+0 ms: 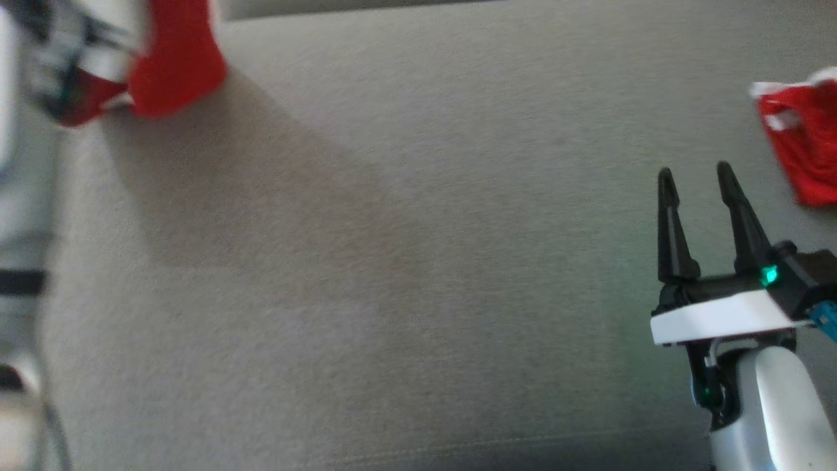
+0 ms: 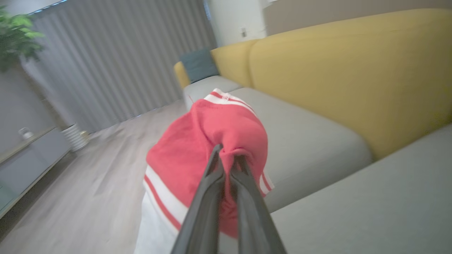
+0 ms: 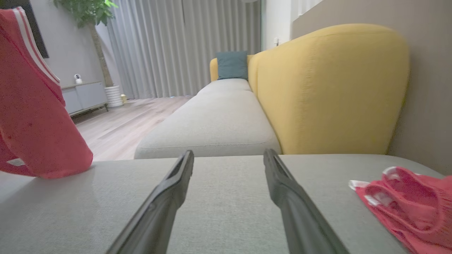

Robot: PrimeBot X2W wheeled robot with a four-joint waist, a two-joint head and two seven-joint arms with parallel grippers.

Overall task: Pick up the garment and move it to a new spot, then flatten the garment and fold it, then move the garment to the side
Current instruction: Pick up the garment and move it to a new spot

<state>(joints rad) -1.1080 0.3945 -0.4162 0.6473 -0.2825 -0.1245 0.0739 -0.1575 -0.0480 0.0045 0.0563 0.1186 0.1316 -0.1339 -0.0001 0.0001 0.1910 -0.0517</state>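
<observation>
The garment [image 1: 176, 59], red with white stripes, hangs lifted at the top left of the head view, its lower end touching the grey sofa seat [image 1: 392, 261]. My left gripper [image 2: 227, 153] is shut on a bunched fold of the garment [image 2: 204, 141]; in the head view it is a blur [image 1: 62, 72] beside the cloth. The same garment [image 3: 35, 123] hangs at the left of the right wrist view. My right gripper [image 1: 694, 171] moves over the seat at the lower right, open, and nothing lies between its fingers [image 3: 229, 152].
A second red and white cloth [image 1: 804, 137] lies crumpled on the seat right of my right gripper [image 3: 406, 197]. A yellow backrest [image 3: 328, 88] rises behind, with a teal cushion [image 3: 232, 65] far along the sofa. Wooden floor [image 3: 120, 127] and a low cabinet [image 3: 84, 95] lie beyond the seat's edge.
</observation>
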